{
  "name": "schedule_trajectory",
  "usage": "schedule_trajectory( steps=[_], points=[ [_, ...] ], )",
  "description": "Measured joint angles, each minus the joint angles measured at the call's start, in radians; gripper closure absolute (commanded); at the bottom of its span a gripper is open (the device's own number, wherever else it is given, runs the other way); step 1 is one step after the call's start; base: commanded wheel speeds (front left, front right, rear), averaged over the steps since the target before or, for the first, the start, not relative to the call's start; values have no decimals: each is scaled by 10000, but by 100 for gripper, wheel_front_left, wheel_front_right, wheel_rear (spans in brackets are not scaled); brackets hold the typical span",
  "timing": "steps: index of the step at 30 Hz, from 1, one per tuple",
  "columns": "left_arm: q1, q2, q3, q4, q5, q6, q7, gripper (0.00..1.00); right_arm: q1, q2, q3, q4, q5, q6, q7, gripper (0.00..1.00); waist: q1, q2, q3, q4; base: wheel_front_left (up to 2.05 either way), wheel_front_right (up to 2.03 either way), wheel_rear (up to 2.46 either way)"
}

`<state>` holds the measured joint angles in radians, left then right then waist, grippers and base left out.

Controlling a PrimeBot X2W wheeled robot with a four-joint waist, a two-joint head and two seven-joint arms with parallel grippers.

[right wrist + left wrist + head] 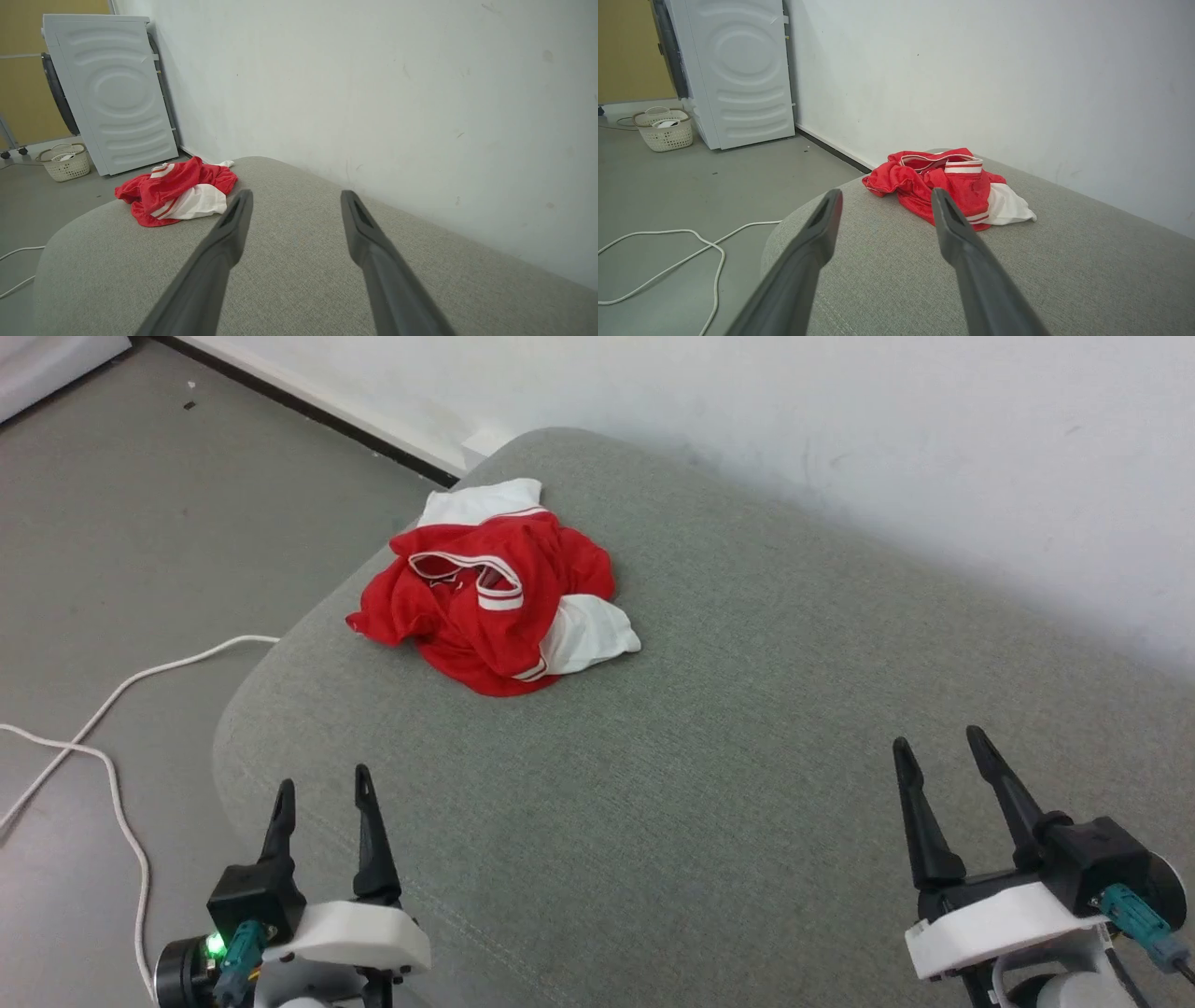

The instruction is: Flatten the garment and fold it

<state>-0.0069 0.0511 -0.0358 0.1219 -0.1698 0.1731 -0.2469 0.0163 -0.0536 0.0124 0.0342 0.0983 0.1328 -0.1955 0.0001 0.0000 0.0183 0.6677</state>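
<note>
The left gripper [323, 777] and right gripper [936, 736] hover with dark fingers spread and empty over the near side of the rounded grey woven-fabric cushion [747, 709]. The bright red thin jersey shirt with white sleeves [485, 607] lies crumpled near the cushion's far left corner, well apart from both.

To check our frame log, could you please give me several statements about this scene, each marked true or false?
1. The garment lies crumpled on the grey cushion. True.
2. The left gripper is shut on the garment. False: it is open, apart from it.
3. The right gripper is open and empty. True.
4. The basket stands on the cushion. False: it stands on the floor, beside the white machine.
</note>
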Motion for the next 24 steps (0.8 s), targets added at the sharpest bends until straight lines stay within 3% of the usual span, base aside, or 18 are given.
schedule_trajectory(
  steps=[18,24],
  points=[
    [-35,0,-36,128,-205,128,-102,0,-1,4,-4,63,178,0,-161,0,-1,0,23,293,-1,-1,-1],
    [-1789,17,-161,1083,-612,-314,174,0,-267,8,59,-378,-94,0,176,0,-1,0,422,194,0,0,0]
  ],
)
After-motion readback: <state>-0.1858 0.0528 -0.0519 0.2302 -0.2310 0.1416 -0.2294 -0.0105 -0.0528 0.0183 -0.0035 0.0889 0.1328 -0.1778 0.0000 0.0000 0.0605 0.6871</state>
